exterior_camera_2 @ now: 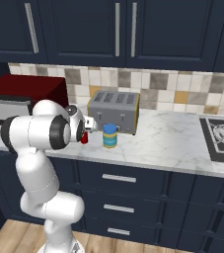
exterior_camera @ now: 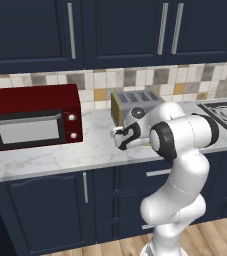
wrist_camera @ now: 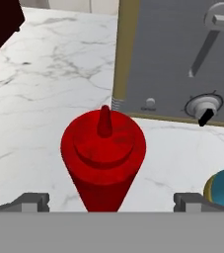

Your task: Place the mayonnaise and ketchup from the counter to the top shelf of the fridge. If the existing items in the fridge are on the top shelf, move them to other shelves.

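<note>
Hand view: gripper spread wide, straddling the red squeeze ketchup bottle in front of the grey four-slot toaster, nothing pinched. Risk: closing off-centre could tip the bottle or bump the blue-lidded mayonnaise jar just beside it. Right base view shows the whole jar on the white marbled counter; left base view hides it behind the arm.

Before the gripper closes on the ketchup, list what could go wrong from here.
1. The ketchup is tall and narrow; with the open gripper above it, an off-centre finger could tip it on the counter.
2. The mayonnaise stands close beside the bottle, so one finger may knock it.
3. The toaster sits right behind, leaving little room for the hand to push forward.
</note>
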Controlling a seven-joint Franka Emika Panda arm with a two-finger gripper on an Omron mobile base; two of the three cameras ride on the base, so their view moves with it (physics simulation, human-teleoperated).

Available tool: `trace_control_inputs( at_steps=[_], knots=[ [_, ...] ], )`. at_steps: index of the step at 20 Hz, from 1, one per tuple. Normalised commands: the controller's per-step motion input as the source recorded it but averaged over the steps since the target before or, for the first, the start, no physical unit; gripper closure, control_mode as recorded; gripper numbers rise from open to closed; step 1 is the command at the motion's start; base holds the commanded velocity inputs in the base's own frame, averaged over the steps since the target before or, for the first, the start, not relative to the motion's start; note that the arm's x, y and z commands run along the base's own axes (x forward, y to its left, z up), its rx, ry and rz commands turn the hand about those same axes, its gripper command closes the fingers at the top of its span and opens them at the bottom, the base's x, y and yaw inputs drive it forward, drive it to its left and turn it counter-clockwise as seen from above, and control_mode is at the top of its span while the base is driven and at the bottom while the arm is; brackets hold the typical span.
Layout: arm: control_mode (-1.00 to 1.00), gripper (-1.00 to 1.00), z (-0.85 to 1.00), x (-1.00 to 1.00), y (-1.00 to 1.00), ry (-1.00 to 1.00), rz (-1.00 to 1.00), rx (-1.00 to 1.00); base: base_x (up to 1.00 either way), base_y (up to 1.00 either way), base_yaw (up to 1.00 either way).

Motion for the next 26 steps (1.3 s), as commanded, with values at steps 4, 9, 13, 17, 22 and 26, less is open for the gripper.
trace_control_inputs(
  at_steps=[4,9,13,17,22,26],
  knots=[
    [-1.00,-1.00,-0.07,0.18,0.00,-0.02,0.00,0.00,0.00,0.00,0.00],
    [-1.00,-1.00,-0.04,0.16,0.00,-0.01,0.00,0.00,0.00,0.00,0.00],
    [-1.00,-1.00,-0.02,0.23,0.03,-0.01,0.00,0.00,0.00,0.00,0.00],
    [-1.00,-1.00,-0.02,0.13,0.05,-0.03,0.00,0.00,0.00,0.00,0.00],
    [-1.00,1.00,-0.05,0.02,0.13,-0.03,0.00,0.00,0.00,0.00,0.00],
    [-1.00,1.00,-0.04,0.00,0.03,0.00,0.00,0.00,0.00,0.00,0.00]
  ],
)
